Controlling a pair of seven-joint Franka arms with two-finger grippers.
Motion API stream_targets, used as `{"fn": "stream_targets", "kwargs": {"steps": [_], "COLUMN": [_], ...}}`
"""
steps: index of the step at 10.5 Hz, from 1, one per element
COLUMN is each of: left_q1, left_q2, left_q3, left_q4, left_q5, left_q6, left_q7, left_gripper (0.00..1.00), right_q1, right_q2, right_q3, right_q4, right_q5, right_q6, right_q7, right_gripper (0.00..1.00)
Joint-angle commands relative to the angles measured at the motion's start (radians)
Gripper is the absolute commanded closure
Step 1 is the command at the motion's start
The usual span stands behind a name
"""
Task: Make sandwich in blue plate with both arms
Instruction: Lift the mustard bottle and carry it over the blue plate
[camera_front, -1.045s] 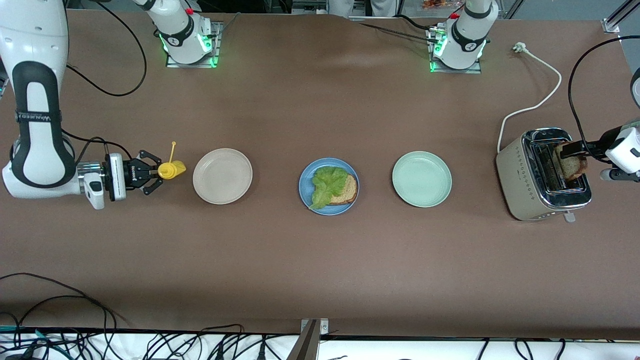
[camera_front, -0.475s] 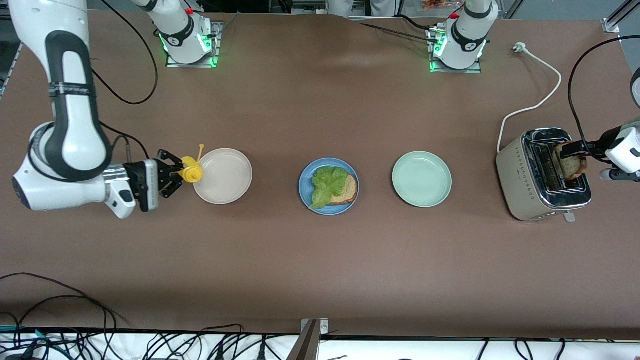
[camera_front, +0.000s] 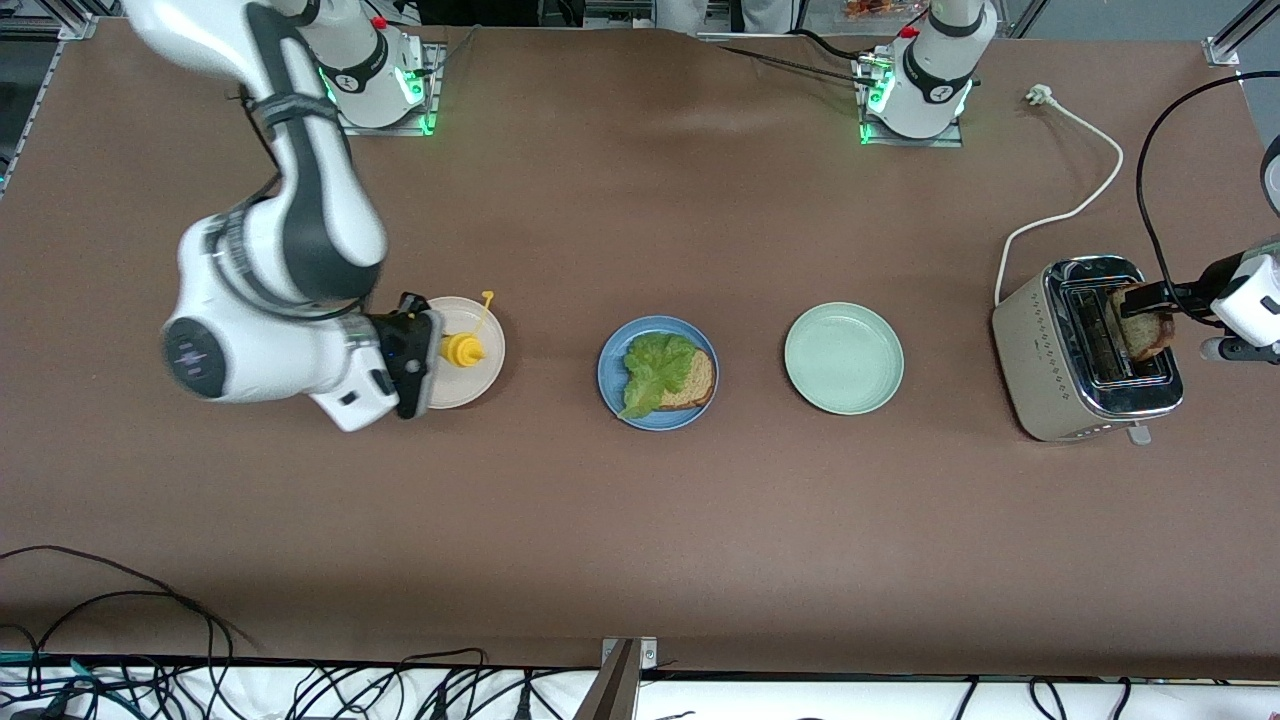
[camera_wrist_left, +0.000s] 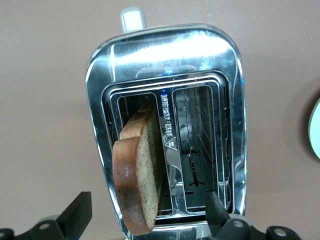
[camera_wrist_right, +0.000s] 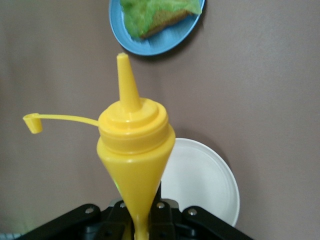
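Observation:
On the blue plate (camera_front: 610, 375) lies one bread slice (camera_front: 697, 381) with a green lettuce leaf (camera_front: 650, 370) on top. A second bread slice (camera_front: 1146, 330) (camera_wrist_left: 140, 175) leans out of one slot of the toaster (camera_front: 1060, 380). My left gripper (camera_front: 1143, 297) (camera_wrist_left: 147, 207) hangs open over that slot, with a finger on either side of the slice and clear of it. My right gripper (camera_front: 432, 350) (camera_wrist_right: 140, 225) is shut on a yellow squeeze bottle (camera_front: 463, 348) (camera_wrist_right: 135, 145) with its cap off, over the beige plate (camera_front: 480, 378). In the right wrist view the nozzle points toward the blue plate (camera_wrist_right: 150, 47).
A pale mint-green plate (camera_front: 843, 358) sits between the blue plate and the toaster. The toaster's white cord (camera_front: 1075, 205) runs toward the left arm's base. Cables (camera_front: 120, 660) lie along the table edge nearest the front camera.
My right arm has carried the yellow bottle from the right arm's end of the table to over the beige plate, closer to the blue plate. The left gripper and the toaster slice have not moved.

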Motion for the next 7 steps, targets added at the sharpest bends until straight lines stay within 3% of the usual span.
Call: {"fn": "stream_targets", "kwargs": {"steps": [1,5,7], "left_q1": [0.002,-0.011,-0.011], "left_q2": [-0.019,-0.071,-0.084], "left_q3": [0.000,-0.005,-0.005], "left_q4": [-0.013,-0.013,-0.013], "left_q5": [0.009,0.008,0.008], "left_q6": [0.010,0.009,0.009], "left_q7": [0.014,0.014,0.014], "left_gripper": [0.00,0.00,0.00], "right_q1": [0.177,0.339,0.427], "right_q2": [0.047,0.102,0.154], "right_q3": [-0.009,-0.010,-0.012], "right_q4": [0.085,0.126,0.175], "right_q5": [-0.275,-0.574,-0.792], "right_q6": [-0.002,0.004,-0.007], "right_q7": [0.152,0.322,0.323], "right_gripper": [0.90,0.90,0.90]}}
